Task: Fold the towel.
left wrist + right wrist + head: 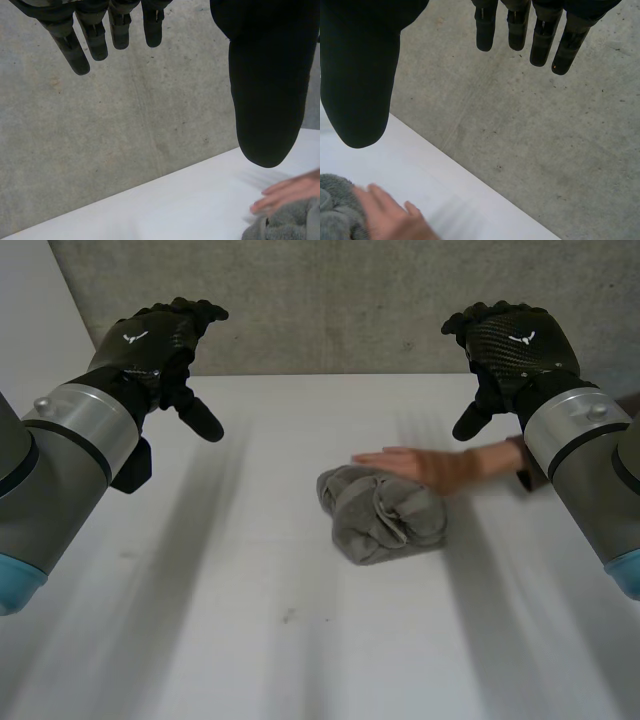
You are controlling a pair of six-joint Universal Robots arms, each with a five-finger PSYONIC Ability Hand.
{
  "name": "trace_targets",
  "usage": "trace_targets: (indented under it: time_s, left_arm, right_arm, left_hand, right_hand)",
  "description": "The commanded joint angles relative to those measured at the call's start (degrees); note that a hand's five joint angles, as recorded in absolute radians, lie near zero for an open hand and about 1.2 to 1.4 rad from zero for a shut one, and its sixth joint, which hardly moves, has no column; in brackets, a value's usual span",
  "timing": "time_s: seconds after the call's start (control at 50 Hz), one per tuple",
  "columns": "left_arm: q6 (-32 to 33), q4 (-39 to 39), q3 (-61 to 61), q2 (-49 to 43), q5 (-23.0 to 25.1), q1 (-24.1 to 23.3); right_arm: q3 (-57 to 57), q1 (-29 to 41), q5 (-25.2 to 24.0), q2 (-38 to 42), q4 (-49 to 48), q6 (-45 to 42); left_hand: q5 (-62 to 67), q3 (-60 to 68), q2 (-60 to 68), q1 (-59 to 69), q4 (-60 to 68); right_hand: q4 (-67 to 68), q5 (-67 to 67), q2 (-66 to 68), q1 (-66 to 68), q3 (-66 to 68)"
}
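Towel: grey terry cloth, thick and nubby, not spread out but bunched into a rounded lump with deep rolled folds across its top. It lies on the white desk, a little right of the desk's middle. Its long axis runs on a diagonal, from the far-left end to the near-right end. The far-left end is the narrower and more tightly rolled, the near-right end broader and looser.

A person's hand reaches in from the desk's right edge, flat, fingers pointing toward the left edge, resting against the lump's far side.

Left hand: black, woven-looking shell, raised above the desk's far-left part, well apart from the towel. Its fingers hang straight, thumb spread away, nothing held.

Right hand: same build, raised above the far-right part, above the person's forearm. Its fingers are straight, thumb apart, holding nothing.

Rough grey concrete wall behind the far edge.
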Motion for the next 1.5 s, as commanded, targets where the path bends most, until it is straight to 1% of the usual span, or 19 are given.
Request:
trace_targets:
  time_s: [0.02, 0.32, 0.46, 0.64, 0.72, 0.82, 0.86, 0.88, 0.92, 1.0, 1.04, 1.14, 1.22, 1.3, 1.42, 1.44, 1.46, 1.48, 1.5]
  left_arm:
    - [0.0, 0.0, 0.0, -0.7, 0.0, -0.1]
    - [0.0, 0.1, 0.0, -2.5, 0.0, -0.2]
    - [-0.1, 0.4, 0.2, -4.8, 0.0, -0.2]
    - [0.0, 3.1, -0.1, -11.1, 0.0, -0.4]
    - [0.0, 3.2, -0.1, -13.6, 0.0, -1.0]
    - [-0.1, 3.5, 0.0, -16.5, 0.1, -2.9]
    - [-0.1, 4.6, 0.0, -18.5, 0.1, -3.7]
    - [-0.1, 4.6, 0.0, -18.5, 0.1, -3.8]
    - [0.0, 7.2, 0.3, -20.6, 0.1, -5.1]
    - [0.0, 10.8, 0.9, -23.4, 0.1, -6.6]
    - [-0.1, 12.0, 1.2, -24.8, 0.3, -7.1]
    - [-1.5, 12.9, 4.0, -28.7, 5.0, -10.2]
    - [-3.3, 13.1, 5.4, -30.8, 6.6, -11.5]
    - [-6.7, 12.7, 8.7, -34.5, 6.7, -12.9]
    - [-7.5, 12.6, 11.9, -38.1, 6.5, -13.7]
    - [-7.5, 12.6, 12.6, -39.2, 6.5, -13.8]
    - [-7.6, 12.5, 13.4, -40.2, 6.4, -13.9]
    - [-7.6, 12.5, 13.4, -40.2, 6.4, -13.9]
    - [-7.6, 12.7, 13.9, -40.6, 6.2, -13.9]
  right_arm:
    - [-0.1, -0.1, -1.5, 0.2, 0.2, 0.0]
    - [-3.6, -0.2, -0.5, 3.5, 4.5, 4.6]
    - [-8.4, -0.8, -1.4, 11.5, 9.9, 10.7]
    - [-11.7, -1.1, -2.0, 24.3, 9.7, 11.0]
    - [-12.2, -1.1, -1.8, 26.8, 9.6, 10.9]
    - [-12.2, -1.1, -1.9, 29.7, 9.5, 10.8]
    - [-11.7, -0.9, -1.9, 30.8, 9.2, 10.8]
    - [-11.7, -0.9, -1.9, 30.8, 9.2, 10.8]
    - [-10.4, -0.9, -1.9, 30.3, 5.8, 10.9]
    - [-7.7, -0.8, -2.0, 27.7, 1.9, 10.2]
    - [-4.3, -0.5, -2.4, 22.7, -0.1, 9.1]
    - [0.9, -0.3, -2.8, 16.2, -0.2, 6.4]
    - [4.5, -0.2, -2.9, 12.9, -0.6, 6.1]
    - [9.0, 0.4, -4.4, 9.1, -0.8, 5.6]
    - [11.4, 2.0, -5.6, 5.3, -0.9, 5.7]
    - [11.4, 2.0, -5.7, 5.3, -0.9, 5.7]
    - [11.8, 2.1, -5.6, 4.6, -0.7, 5.7]
    - [12.3, 2.1, -5.6, 3.7, -0.7, 5.7]
    - [12.3, 2.1, -5.6, 3.7, -0.7, 5.7]
  left_hand:
    - [-1.8, 0.4, 0.7, -0.3, 0.4]
    - [-1.8, 0.4, 0.7, -0.3, 0.4]
    - [-1.8, 0.4, 0.7, -0.3, 0.4]
    - [-1.8, 0.4, 0.7, -0.3, 0.4]
    - [-1.7, 0.5, 0.7, -0.3, 0.5]
    - [-1.4, 0.8, 1.0, 0.1, 0.8]
    - [-1.2, 1.0, 1.2, 0.2, 1.0]
    - [-1.2, 1.0, 1.2, 0.2, 1.0]
    - [0.6, 2.8, 3.0, 2.1, 2.8]
    - [0.8, 3.0, 3.2, 2.3, 3.0]
    - [1.4, 3.7, 3.9, 2.9, 3.7]
    - [1.4, 3.7, 3.9, 2.9, 3.7]
    - [1.4, 3.7, 3.9, 2.9, 3.7]
    - [1.6, 3.8, 4.1, 3.1, 3.9]
    - [2.5, 4.7, 4.9, 3.9, 4.7]
    - [5.8, 8.0, 8.2, 7.3, 8.0]
    - [17.1, 19.3, 19.6, 18.6, 19.4]
    - [17.3, 19.5, 19.7, 18.7, 19.5]
    - [32.6, 34.8, 35.0, 34.1, 34.8]
  right_hand:
    - [-3.5, -2.4, -2.8, -2.2, -2.3]
    - [-3.5, -2.4, -2.8, -2.2, -2.3]
    - [-3.5, -2.4, -2.8, -2.2, -2.3]
    - [-3.5, -2.4, -2.8, -2.2, -2.3]
    - [-2.4, -1.3, -1.8, -1.1, -1.2]
    - [2.6, 3.7, 3.3, 3.9, 3.8]
    - [23.0, 24.1, 23.7, 24.3, 24.2]
    - [23.1, 24.2, 23.8, 24.5, 24.3]
    - [66.2, 67.3, 66.9, 67.5, 67.4]
    - [66.5, 67.6, 67.2, 67.8, 67.7]
    - [66.5, 67.6, 67.2, 67.8, 67.7]
    - [66.5, 67.6, 67.2, 67.8, 67.7]
    - [66.5, 67.6, 67.2, 67.8, 67.7]
    - [66.5, 67.6, 67.2, 67.8, 67.7]
    - [66.5, 67.6, 67.2, 67.8, 67.7]
    - [66.5, 67.6, 67.2, 67.8, 67.7]
    - [66.5, 67.6, 67.2, 67.8, 67.7]
    - [66.5, 67.6, 67.2, 67.8, 67.7]
    - [66.5, 67.6, 67.2, 67.8, 67.7]
